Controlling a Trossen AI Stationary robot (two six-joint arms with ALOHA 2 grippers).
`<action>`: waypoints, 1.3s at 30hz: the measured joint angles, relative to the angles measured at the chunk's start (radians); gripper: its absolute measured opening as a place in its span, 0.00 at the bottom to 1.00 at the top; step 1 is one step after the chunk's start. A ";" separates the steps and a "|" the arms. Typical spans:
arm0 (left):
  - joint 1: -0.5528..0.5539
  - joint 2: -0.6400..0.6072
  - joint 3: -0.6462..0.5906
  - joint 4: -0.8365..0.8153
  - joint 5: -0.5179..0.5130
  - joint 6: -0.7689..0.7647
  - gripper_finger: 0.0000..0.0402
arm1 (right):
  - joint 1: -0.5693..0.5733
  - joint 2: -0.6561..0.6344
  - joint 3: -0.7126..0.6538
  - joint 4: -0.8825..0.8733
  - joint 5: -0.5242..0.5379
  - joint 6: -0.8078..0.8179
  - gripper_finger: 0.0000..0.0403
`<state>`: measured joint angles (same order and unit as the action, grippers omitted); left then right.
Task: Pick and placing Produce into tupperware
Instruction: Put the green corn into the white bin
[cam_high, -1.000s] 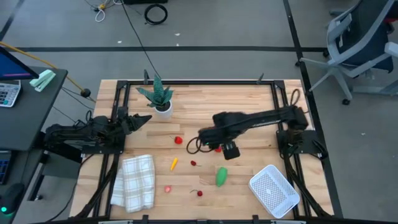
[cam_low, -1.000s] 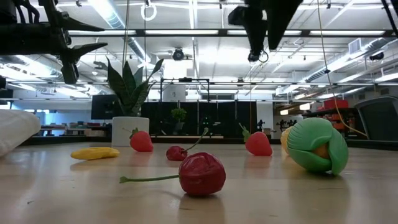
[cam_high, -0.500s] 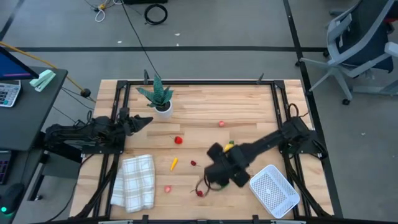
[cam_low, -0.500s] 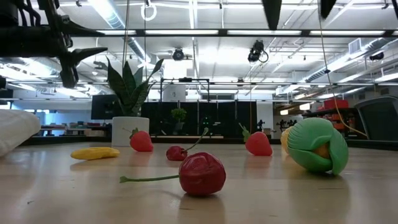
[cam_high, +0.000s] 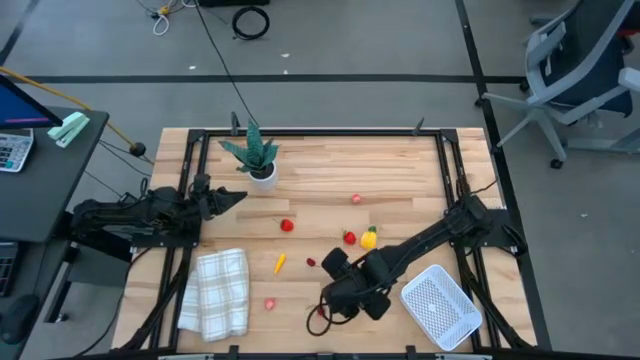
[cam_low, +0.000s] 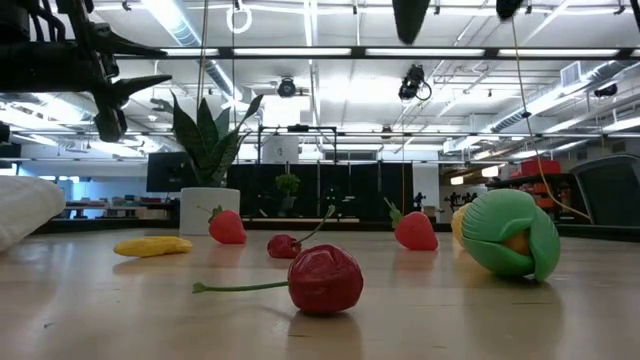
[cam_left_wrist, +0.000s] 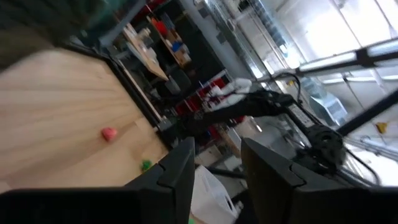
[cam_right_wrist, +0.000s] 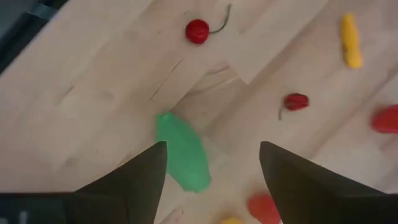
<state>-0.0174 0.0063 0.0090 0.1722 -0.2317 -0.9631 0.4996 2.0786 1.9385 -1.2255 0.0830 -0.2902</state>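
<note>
The produce lies scattered on the wooden table: a green oblong piece (cam_right_wrist: 182, 152) (cam_low: 508, 232), a yellow pepper (cam_high: 369, 238), a thin orange piece (cam_high: 280, 263), strawberries (cam_high: 287, 225) and a stemmed cherry (cam_low: 325, 280). The white dotted tupperware (cam_high: 440, 308) sits at the near right corner. My right gripper (cam_right_wrist: 211, 165) is open and hovers above the green piece, one finger on either side, touching nothing. In the high view that gripper (cam_high: 345, 287) hides the green piece. My left gripper (cam_high: 235, 195) waits open at the left edge.
A spiky plant in a white pot (cam_high: 258, 160) stands near the far left. A folded checked cloth (cam_high: 220, 292) lies at the near left. A dark frame (cam_high: 310, 133) borders the table. Bare wood lies between the green piece and the tupperware.
My right gripper has swung from the table's middle toward the near edge, and now hangs over the green oblong piece. The yellow pepper and a red piece it covered before now show. No produce has moved.
</note>
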 joint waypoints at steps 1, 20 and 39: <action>0.000 0.000 0.000 -0.001 0.017 -0.007 0.34 | 0.005 0.013 0.000 0.000 0.000 -0.009 0.66; 0.000 0.000 0.000 -0.008 0.065 -0.021 0.33 | 0.021 0.113 0.000 -0.040 -0.010 0.028 0.66; 0.000 0.000 0.000 -0.022 0.065 -0.021 0.33 | 0.019 0.127 -0.169 -0.030 0.021 -0.031 0.66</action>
<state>-0.0170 0.0063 0.0090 0.1497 -0.1669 -0.9840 0.5190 2.2055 1.7691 -1.2555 0.1040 -0.3213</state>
